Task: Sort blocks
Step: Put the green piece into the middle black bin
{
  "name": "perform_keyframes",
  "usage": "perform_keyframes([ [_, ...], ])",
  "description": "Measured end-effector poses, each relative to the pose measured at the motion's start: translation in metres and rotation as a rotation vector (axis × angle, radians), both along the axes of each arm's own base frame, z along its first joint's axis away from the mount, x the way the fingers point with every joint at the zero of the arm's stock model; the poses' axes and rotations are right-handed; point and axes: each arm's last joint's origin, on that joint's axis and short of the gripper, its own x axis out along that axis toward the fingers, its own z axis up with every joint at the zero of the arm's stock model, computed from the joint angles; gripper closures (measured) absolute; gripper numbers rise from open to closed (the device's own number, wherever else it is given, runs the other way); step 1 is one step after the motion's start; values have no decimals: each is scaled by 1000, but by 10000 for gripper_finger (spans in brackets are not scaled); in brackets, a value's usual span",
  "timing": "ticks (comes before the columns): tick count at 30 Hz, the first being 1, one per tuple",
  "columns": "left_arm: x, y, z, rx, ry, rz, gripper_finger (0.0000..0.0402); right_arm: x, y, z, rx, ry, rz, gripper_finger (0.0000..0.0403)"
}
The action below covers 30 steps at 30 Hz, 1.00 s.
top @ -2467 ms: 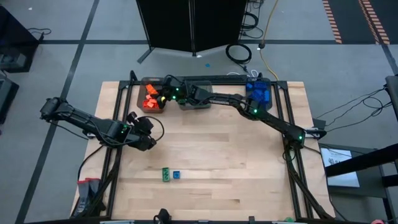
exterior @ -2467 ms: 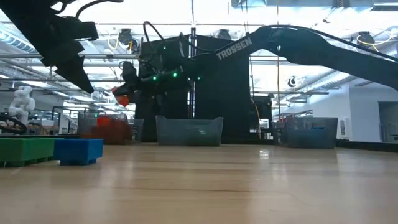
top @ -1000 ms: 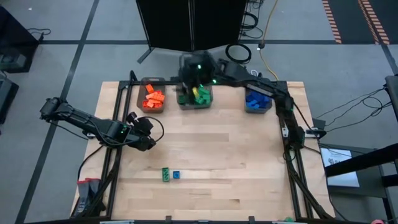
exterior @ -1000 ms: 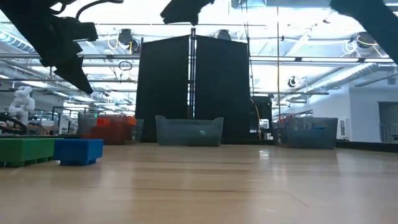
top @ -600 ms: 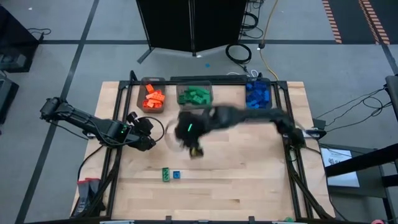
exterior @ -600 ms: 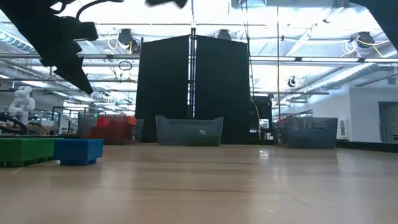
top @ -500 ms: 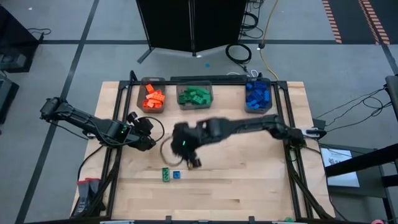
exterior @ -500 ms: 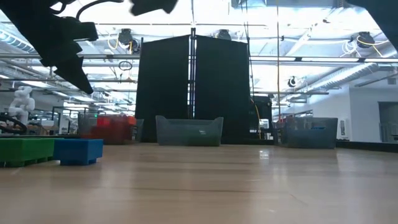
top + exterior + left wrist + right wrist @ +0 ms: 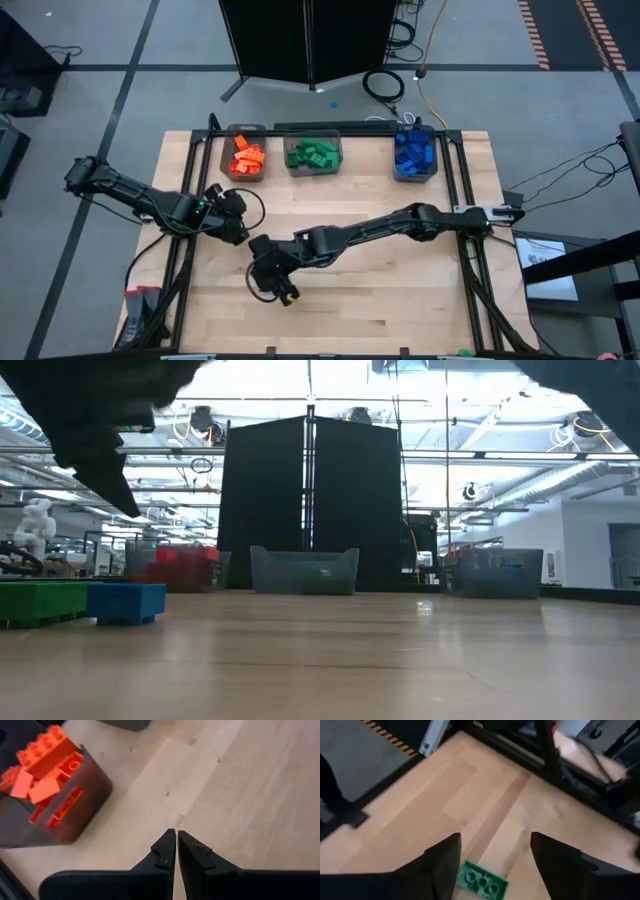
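A green block (image 9: pixel 40 603) and a blue block (image 9: pixel 125 602) rest side by side on the wooden table near its near-left part. My right gripper (image 9: pixel 274 286) hovers over them and hides both in the high view. It is open, and its wrist view shows the green block (image 9: pixel 482 880) on the table between the two fingers (image 9: pixel 442 865), untouched. My left gripper (image 9: pixel 236 226) waits shut at the table's left, near the orange bin (image 9: pixel 55 790).
Three grey bins stand along the far edge: one with orange blocks (image 9: pixel 246 157), one with green blocks (image 9: pixel 314 155) and one with blue blocks (image 9: pixel 414 155). A black frame borders the table (image 9: pixel 400 290). My right arm stretches across the table's middle from the right.
My right gripper has swung from above the green bin at the far edge toward the near edge and the left. It now hangs over the green and blue blocks. The blocks have stayed in place.
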Motion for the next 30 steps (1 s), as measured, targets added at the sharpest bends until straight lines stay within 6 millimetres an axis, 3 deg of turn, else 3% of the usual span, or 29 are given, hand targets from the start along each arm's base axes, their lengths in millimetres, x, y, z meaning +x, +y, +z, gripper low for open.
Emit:
perform_keyframes([
  [5,0,-1,-1,-43,17,-18,378,15,3,-32,38,-21,-22,142],
  [12,-2,-1,-1,-37,37,-17,378,18,7,-62,-55,29,-40,102],
  [18,-2,-1,-1,-39,31,-15,378,22,1,-63,-31,9,-114,90],
  [30,-1,-1,-1,-39,29,-15,378,27,9,-98,37,63,-156,103],
])
